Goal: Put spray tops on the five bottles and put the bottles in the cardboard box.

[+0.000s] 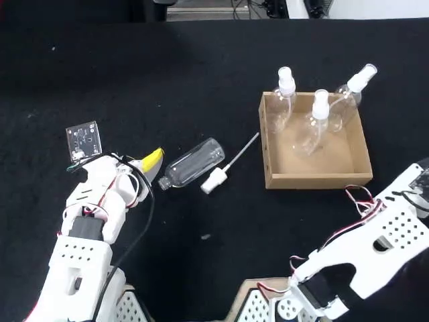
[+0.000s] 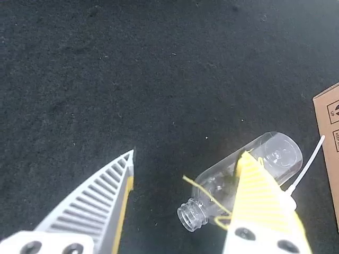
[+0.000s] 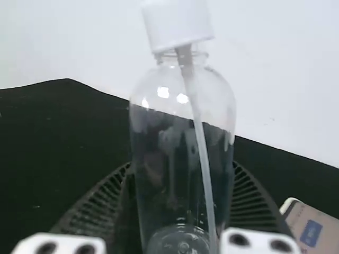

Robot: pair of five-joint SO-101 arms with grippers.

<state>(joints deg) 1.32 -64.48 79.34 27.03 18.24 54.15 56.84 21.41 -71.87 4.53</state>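
Note:
A clear bottle (image 1: 194, 162) without a top lies on its side on the black table, left of the cardboard box (image 1: 318, 178). A white spray top (image 1: 214, 180) with its thin tube lies beside it. My left gripper (image 1: 144, 168) is open just left of the bottle's neck. From the left wrist, the open gripper (image 2: 185, 156) has its yellow finger (image 2: 259, 196) over the bottle (image 2: 270, 153). Three bottles with spray tops (image 1: 315, 124) stand leaning in the box. My right gripper (image 3: 180, 174) is shut on an upright bottle (image 3: 180, 137) with a spray top (image 3: 177, 24) on it.
The right arm (image 1: 389, 228) crosses the lower right corner, below the box. A small square card (image 1: 84, 141) sticks up by the left arm. A corner of the box (image 2: 328, 121) is in the left wrist view. Open black table lies behind and left.

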